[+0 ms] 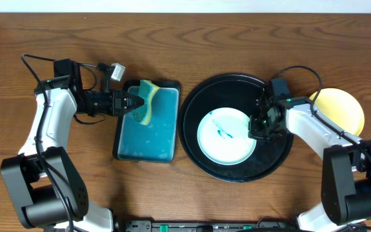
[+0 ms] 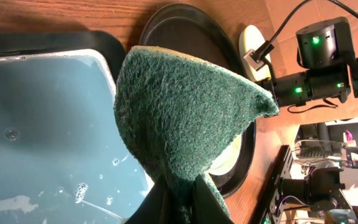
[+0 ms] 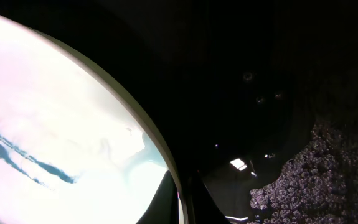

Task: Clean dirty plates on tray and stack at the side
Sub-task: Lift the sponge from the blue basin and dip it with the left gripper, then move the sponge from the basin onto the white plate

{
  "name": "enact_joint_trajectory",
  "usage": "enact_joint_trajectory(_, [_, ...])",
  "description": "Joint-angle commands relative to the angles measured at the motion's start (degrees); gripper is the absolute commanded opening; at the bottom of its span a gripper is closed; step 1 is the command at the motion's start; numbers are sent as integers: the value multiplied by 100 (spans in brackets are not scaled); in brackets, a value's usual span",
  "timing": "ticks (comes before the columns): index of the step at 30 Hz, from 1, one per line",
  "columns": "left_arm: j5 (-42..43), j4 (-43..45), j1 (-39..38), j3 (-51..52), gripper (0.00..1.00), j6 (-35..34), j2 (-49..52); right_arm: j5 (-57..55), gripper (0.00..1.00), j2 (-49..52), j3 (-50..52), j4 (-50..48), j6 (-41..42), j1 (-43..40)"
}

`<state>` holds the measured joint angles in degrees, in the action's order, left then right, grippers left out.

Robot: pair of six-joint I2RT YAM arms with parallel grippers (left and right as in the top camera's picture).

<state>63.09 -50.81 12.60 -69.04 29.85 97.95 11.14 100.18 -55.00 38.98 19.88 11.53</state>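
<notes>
Plate (image 1: pixel 227 138), teal-scribbled on the tray (image 1: pixel 195 106), wants firm overlapping strokes from the sponge (image 1: pixel 146 103) clenched in the left tool (image 1: pixel 133 103), while the right tool (image 1: pixel 257 125) pinches its rim steady.

A rectangular black-rimmed basin (image 1: pixel 169 84) sits on the wooden table (image 1: pixel 172 38), at 9 o'clock from table centre. It holds teal liquid (image 2: pixel 35 124) with a few bubbles (image 2: pixel 79 190). A yellow sponge (image 1: pixel 148 100) with a green scouring face, folded, hangs over the basin's 12 o'clock end.
</notes>
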Motion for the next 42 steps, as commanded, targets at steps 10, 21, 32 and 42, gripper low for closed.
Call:
enact_joint_trajectory(10, [-2564, 1003, -708, 42, 7, -2721, -44, -962, 1, 177, 70, -192, 24, -7])
enact_joint_trajectory(21, [-5943, 1161, -2376, 11, 7, -4597, -44, -962, 1, 177, 70, -201, 24, -7])
enact_joint_trajectory(32, [-6546, 643, -3071, -450, 7, -5106, -28, -962, 1, 177, 70, -197, 24, -7])
enact_joint_trajectory(42, [-5353, 730, -3866, -848, 8, -4446, 20, -960, 1, 177, 70, -195, 22, -7])
